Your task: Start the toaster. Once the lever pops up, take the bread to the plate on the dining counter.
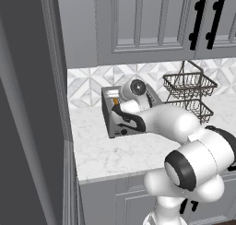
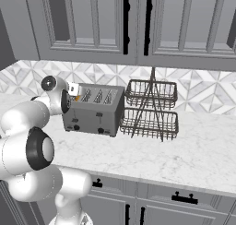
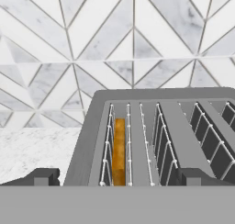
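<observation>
The hand (image 3: 117,177) hovers spread wide over the toaster's (image 2: 94,109) left end, its two dark fingertips (image 3: 43,176) straddling the outermost slot, grasping nothing. Down in that slot stands the bread (image 3: 119,150), an orange slice seen edge-on, seemingly sunk below the rim. The toaster sits on the marble counter (image 2: 184,150) just beside a two-tier wire basket (image 2: 150,109), with the tiled wall behind.

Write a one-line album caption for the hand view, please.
Open gripper poised above the toaster, an orange bread slice sitting in its leftmost slot.
</observation>
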